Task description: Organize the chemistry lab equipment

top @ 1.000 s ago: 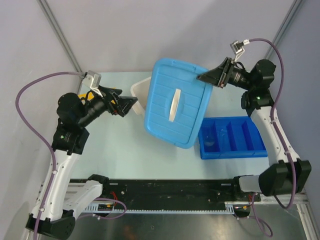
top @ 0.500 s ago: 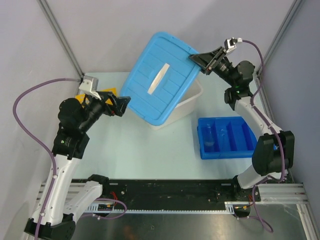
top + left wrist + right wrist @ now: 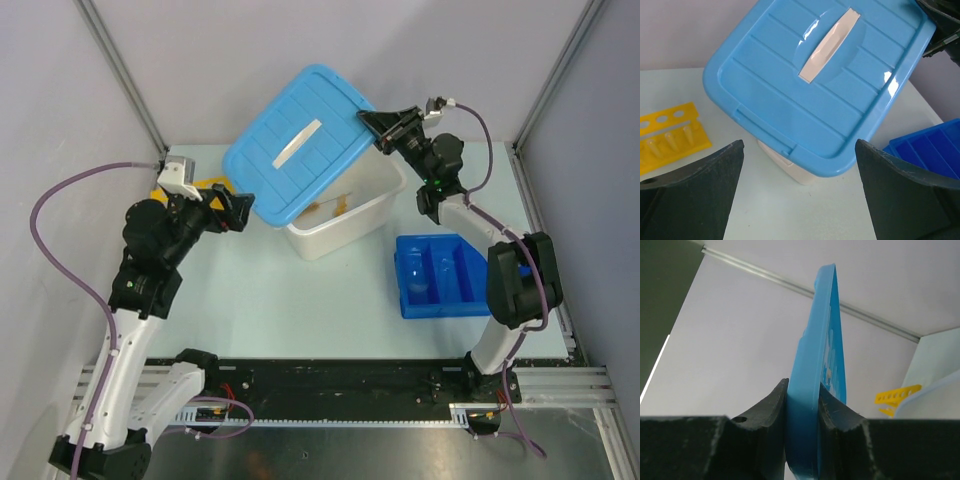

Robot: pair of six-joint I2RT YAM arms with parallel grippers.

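- Left claw [image 3: 238,208] is spread wide and holds nothing, above the tabletop [image 3: 250,290]. The yellow holed tube rack [image 3: 672,132] lies on the tabletop just off its left finger.
- Ahead of that claw, the blue lid [image 3: 300,140] hangs tilted over the white tub [image 3: 350,220], leaving the tub's near right part uncovered. Small tan-orange items [image 3: 330,207] lie inside, too small to name.
- Right claw [image 3: 375,125] is narrow, pinching the lid's right edge between both fingers.
- On the near side of the right claw, the blue divided tray [image 3: 450,280] sits on the tabletop, close to the tub but apart from it.
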